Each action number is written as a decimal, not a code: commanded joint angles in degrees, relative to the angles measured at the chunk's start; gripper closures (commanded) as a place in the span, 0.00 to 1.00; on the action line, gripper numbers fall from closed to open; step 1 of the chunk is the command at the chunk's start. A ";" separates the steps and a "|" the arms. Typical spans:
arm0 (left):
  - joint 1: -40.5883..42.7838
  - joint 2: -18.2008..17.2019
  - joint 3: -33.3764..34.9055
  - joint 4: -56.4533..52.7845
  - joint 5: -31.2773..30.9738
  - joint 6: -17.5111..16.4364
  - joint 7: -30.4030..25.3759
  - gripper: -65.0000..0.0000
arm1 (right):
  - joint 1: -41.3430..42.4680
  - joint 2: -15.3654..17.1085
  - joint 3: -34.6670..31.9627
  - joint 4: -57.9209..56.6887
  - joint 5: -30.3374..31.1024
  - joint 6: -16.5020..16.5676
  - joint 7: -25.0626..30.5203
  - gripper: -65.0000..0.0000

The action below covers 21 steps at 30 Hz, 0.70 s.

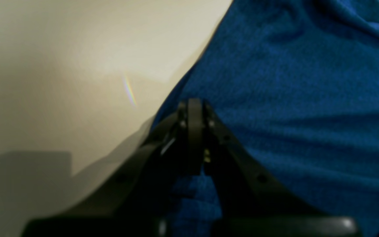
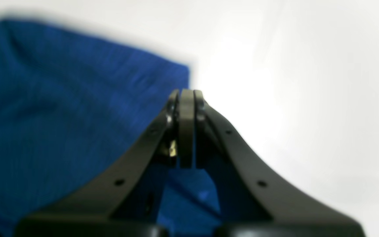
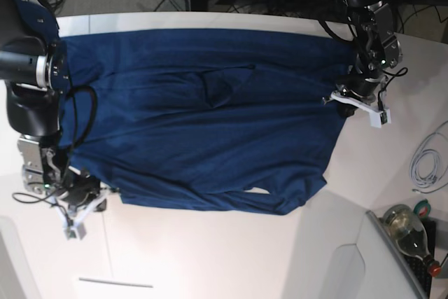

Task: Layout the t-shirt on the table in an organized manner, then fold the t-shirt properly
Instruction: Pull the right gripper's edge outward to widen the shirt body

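The dark navy t-shirt (image 3: 210, 117) lies spread wide over the white table (image 3: 210, 257), with a few creases near its middle. My left gripper (image 3: 344, 100) sits at the shirt's right edge. In the left wrist view the left gripper (image 1: 194, 103) has its jaws pressed together on the edge of the t-shirt (image 1: 291, 115), and blue cloth shows behind the fingers. My right gripper (image 3: 101, 192) is at the shirt's lower left corner. Close up, the right gripper (image 2: 186, 93) is shut and empty, moving just over the border of the t-shirt (image 2: 61, 115), beside bare table (image 2: 308, 98).
A glass bottle (image 3: 406, 232) and a roll of tape (image 3: 423, 208) lie off the table at the lower right. A white cable (image 3: 427, 162) is coiled on the right side. Dark cables and equipment crowd the far edge behind the table.
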 commanded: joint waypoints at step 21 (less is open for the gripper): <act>0.68 -0.33 -0.14 -0.51 2.73 1.77 4.78 1.00 | 1.82 0.17 -3.99 -9.93 0.58 -0.13 5.89 0.47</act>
